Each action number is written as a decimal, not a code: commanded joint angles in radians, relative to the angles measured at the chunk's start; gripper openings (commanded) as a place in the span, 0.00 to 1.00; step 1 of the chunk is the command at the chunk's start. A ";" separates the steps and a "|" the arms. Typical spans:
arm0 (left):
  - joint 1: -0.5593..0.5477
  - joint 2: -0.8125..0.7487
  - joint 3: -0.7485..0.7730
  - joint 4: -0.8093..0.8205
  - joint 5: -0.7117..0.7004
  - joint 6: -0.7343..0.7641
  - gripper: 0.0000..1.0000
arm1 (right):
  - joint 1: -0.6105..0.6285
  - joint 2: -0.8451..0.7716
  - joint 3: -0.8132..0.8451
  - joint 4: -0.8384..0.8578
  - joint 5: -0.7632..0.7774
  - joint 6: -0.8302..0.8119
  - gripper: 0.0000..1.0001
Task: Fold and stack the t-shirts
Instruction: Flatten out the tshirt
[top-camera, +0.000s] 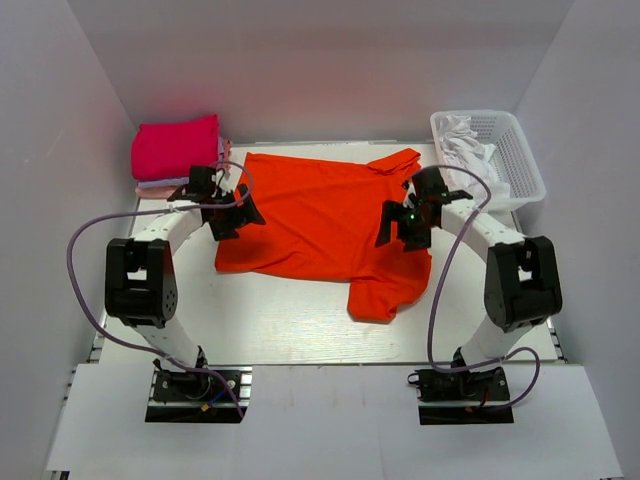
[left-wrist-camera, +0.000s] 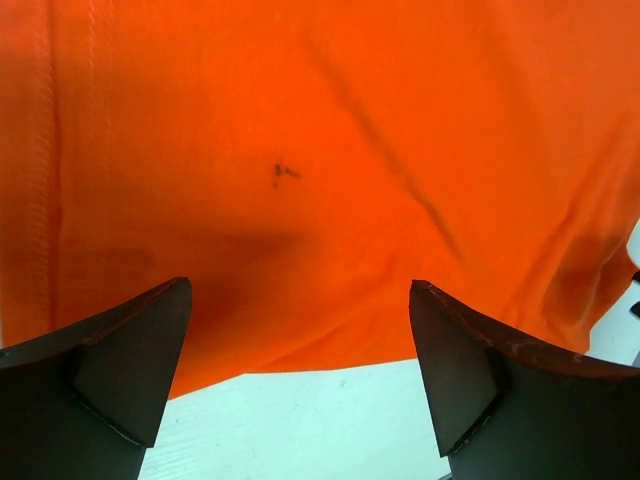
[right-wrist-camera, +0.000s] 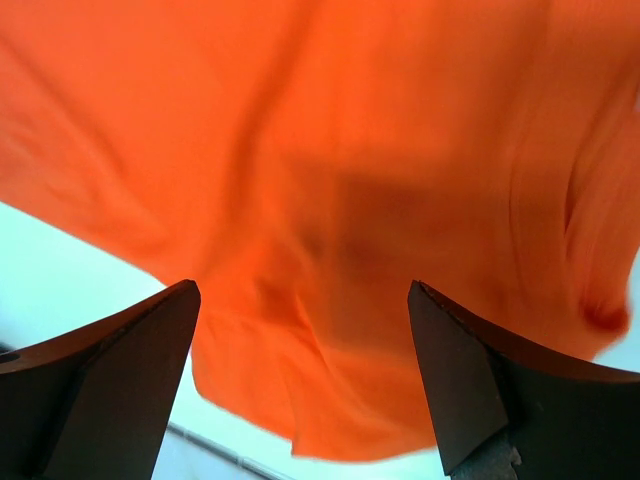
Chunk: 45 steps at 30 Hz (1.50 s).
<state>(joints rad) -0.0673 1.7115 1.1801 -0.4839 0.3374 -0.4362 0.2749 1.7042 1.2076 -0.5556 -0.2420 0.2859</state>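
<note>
The bright orange-red t-shirt lies spread loose on the white table, one sleeve hanging toward the front. My left gripper is open and empty above the shirt's left edge; the left wrist view shows the orange-red cloth beyond the jaws. My right gripper is open and empty over the shirt's right side; the right wrist view shows rumpled orange-red cloth. A folded magenta-pink t-shirt tops a stack at the back left, with pale folded shirts under it.
A white plastic basket with white cloth in it stands at the back right. White walls enclose the table on three sides. Purple cables loop beside each arm.
</note>
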 joint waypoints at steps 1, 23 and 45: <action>0.000 0.005 -0.056 0.040 0.048 -0.003 1.00 | -0.009 -0.078 -0.083 -0.001 -0.022 0.068 0.90; 0.020 -0.206 -0.321 -0.116 -0.094 -0.032 1.00 | -0.171 -0.071 -0.320 0.117 0.147 0.053 0.90; 0.000 -0.242 -0.025 -0.093 0.115 -0.015 1.00 | 0.015 -0.548 -0.433 -0.325 -0.189 0.194 0.83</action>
<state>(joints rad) -0.0650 1.5146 1.1419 -0.5526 0.4225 -0.4755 0.2359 1.1820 0.8345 -0.8574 -0.3321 0.3855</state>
